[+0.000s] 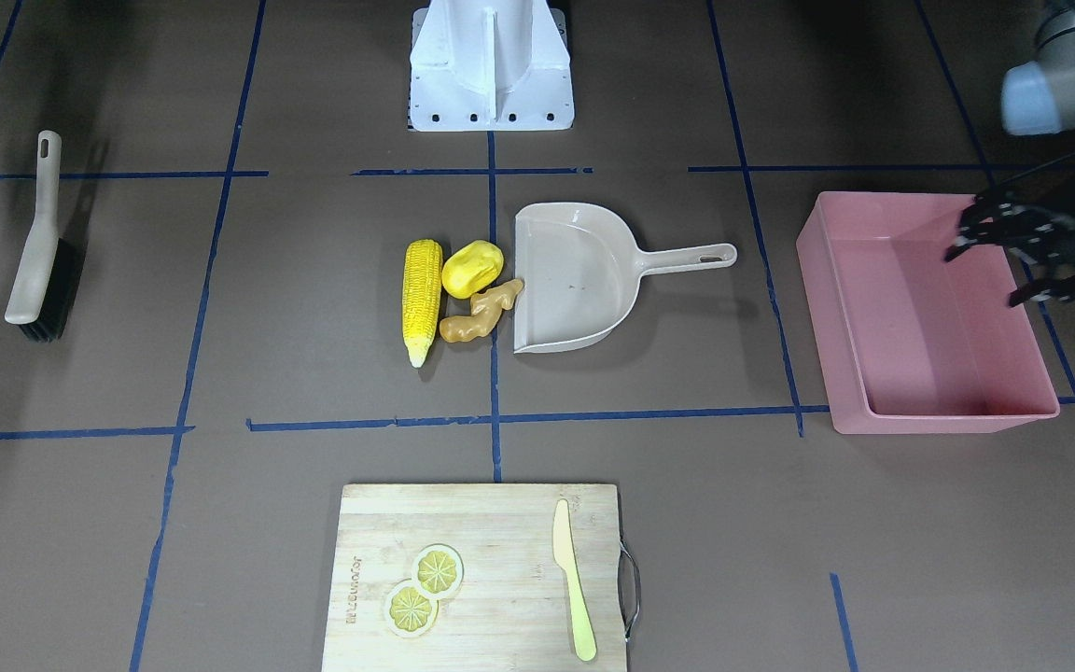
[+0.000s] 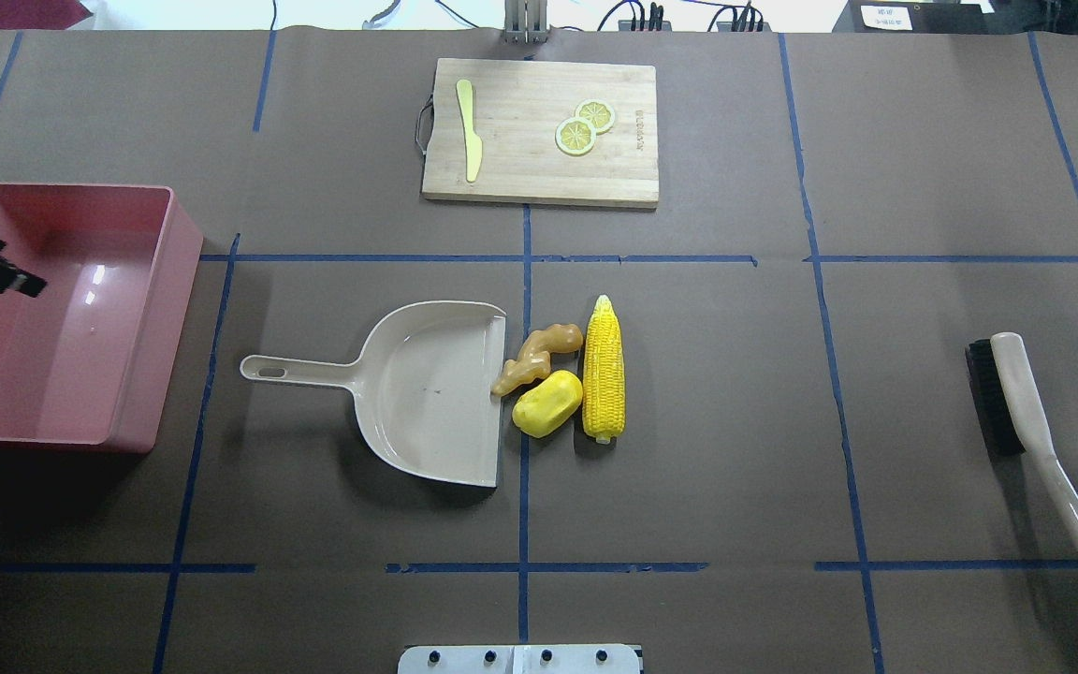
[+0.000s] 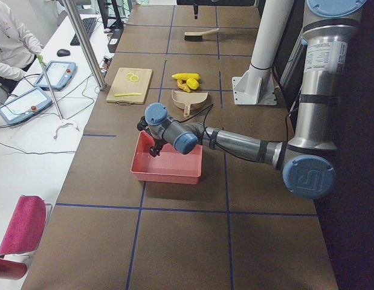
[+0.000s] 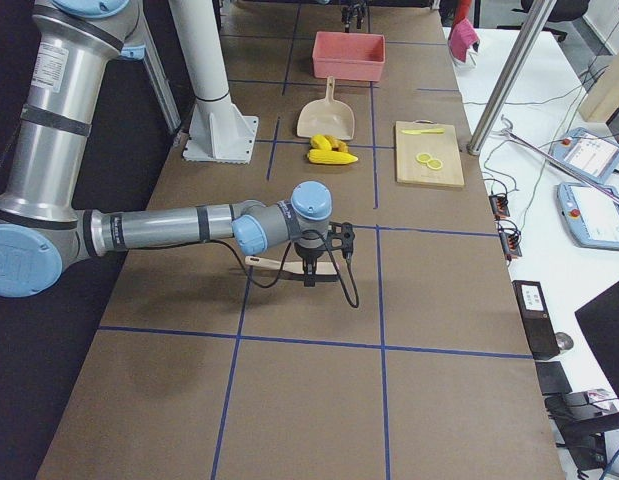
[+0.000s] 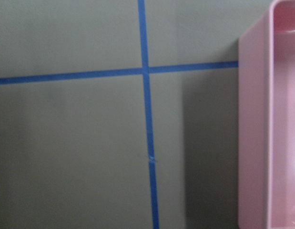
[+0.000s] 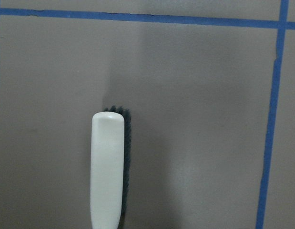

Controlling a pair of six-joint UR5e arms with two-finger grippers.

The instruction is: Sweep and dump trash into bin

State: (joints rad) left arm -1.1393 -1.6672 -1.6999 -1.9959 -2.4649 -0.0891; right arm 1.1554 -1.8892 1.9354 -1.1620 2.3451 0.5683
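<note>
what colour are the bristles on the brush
Black, on the brush, under its beige back; clearest in the overhead exterior view.

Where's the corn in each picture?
Front-facing: centre, corn left of dustpan.
Overhead: centre, right of dustpan.
Exterior left: top middle, beyond dustpan.
Exterior right: top middle, before dustpan.
Left wrist: not there.
Right wrist: not there.
Landmark: the dustpan.

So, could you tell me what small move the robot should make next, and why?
Probably lower the right tool onto the brush and grip its handle. The brush lies on the table, ungripped, directly under that wrist camera, and the corn, potato and ginger sit on the table at the mouth of the dustpan, not yet swept in.
</note>
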